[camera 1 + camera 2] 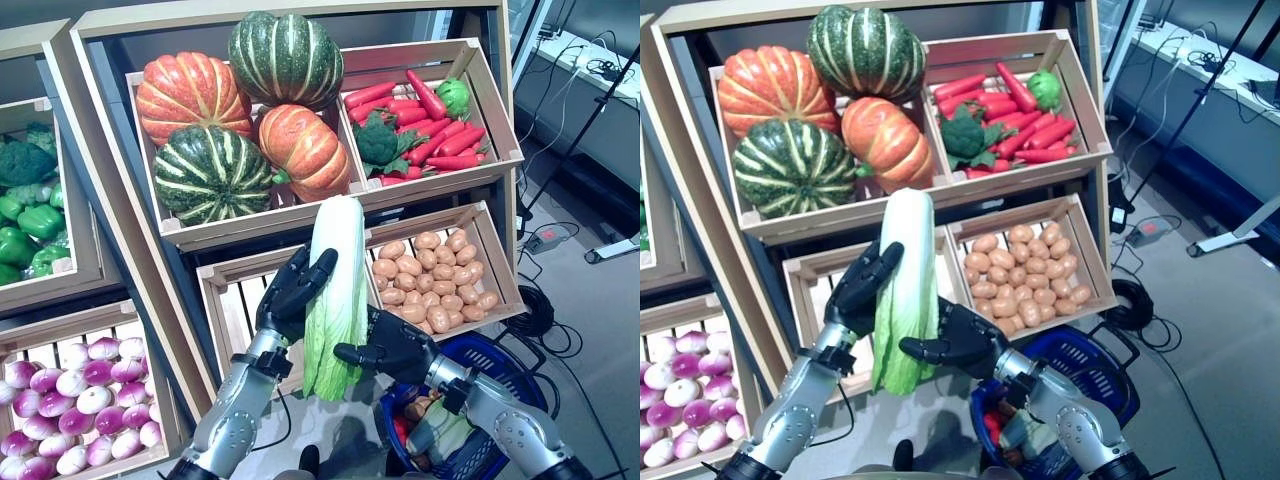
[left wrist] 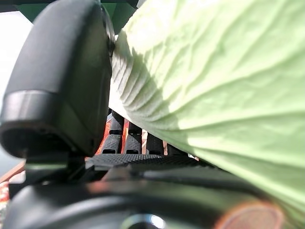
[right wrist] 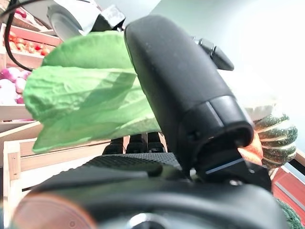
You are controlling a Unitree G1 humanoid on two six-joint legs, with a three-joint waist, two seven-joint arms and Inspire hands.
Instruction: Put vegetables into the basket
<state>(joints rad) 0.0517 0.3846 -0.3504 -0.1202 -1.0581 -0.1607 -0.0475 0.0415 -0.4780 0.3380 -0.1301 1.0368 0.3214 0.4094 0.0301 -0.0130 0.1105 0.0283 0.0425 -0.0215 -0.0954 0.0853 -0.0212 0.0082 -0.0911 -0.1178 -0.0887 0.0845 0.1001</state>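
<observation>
A long pale-green napa cabbage (image 1: 335,270) stands upright in the air in front of the shelf, white stem end up and leafy end down. My left hand (image 1: 290,295) is shut on its left side, the thumb (image 2: 62,81) pressed on the leaves (image 2: 214,71). From the right, my right hand (image 1: 400,345) is open at the lower leaves (image 3: 86,100), with its thumb (image 3: 181,90) over them. The blue basket (image 1: 500,350) sits low on the right, under my right forearm, with some produce in it. The cabbage hangs just left of the basket.
Shelf crates stand behind: striped and orange pumpkins (image 1: 230,120), red peppers with broccoli (image 1: 425,115), potatoes (image 1: 430,280), and a slatted crate (image 1: 235,300) right behind the cabbage. Purple-white turnips (image 1: 70,400) and green peppers (image 1: 25,220) fill crates at the left.
</observation>
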